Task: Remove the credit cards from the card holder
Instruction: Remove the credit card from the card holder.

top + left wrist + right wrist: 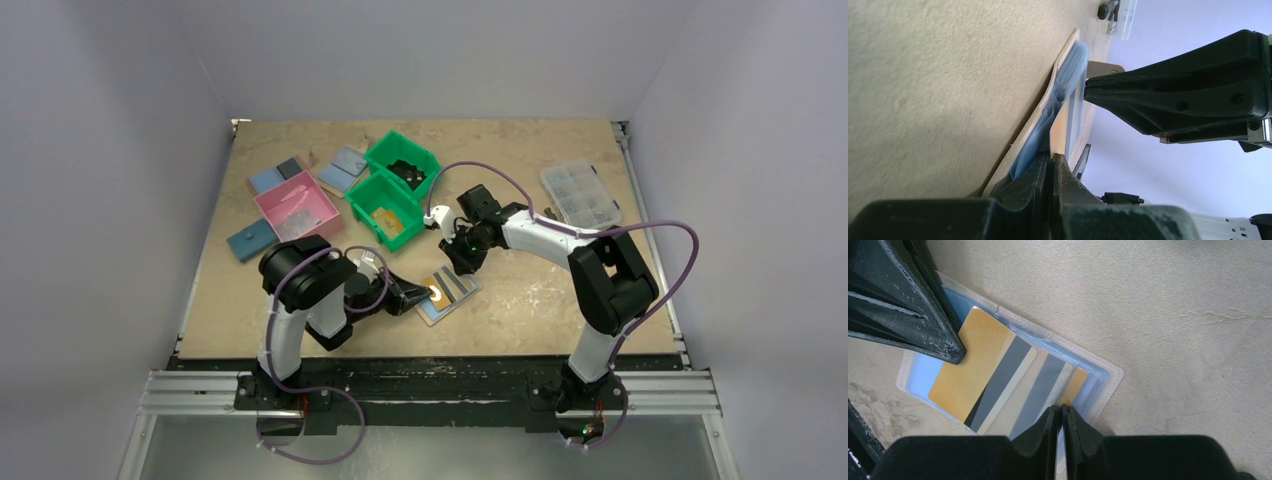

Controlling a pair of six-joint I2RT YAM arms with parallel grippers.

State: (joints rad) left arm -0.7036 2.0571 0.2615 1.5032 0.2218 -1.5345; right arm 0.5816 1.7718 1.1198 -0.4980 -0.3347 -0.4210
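The card holder (pixel 432 312) lies open on the table, beige rim (pixel 1109 375) outside, light blue inside. Its striped cards (pixel 457 286) fan out of the slot. My left gripper (pixel 428 295) is shut on the edge of a yellow-orange card (pixel 968 370), which is partly out of the slot; in the left wrist view the jaws (pixel 1054 159) pinch its thin pale edge (pixel 1060 135). My right gripper (pixel 462 257) is slightly open, its tips (pixel 1062 410) standing on the holder's far end over the cream, grey-striped cards (pixel 1043 385). It also shows in the left wrist view (pixel 1088 92).
Two green bins (pixel 385 205) (pixel 402 160) and a pink tray (pixel 297 208) stand at the back left, with flat blue wallets (pixel 252 240) (pixel 345 165) around them. A clear compartment box (pixel 580 192) sits at the back right.
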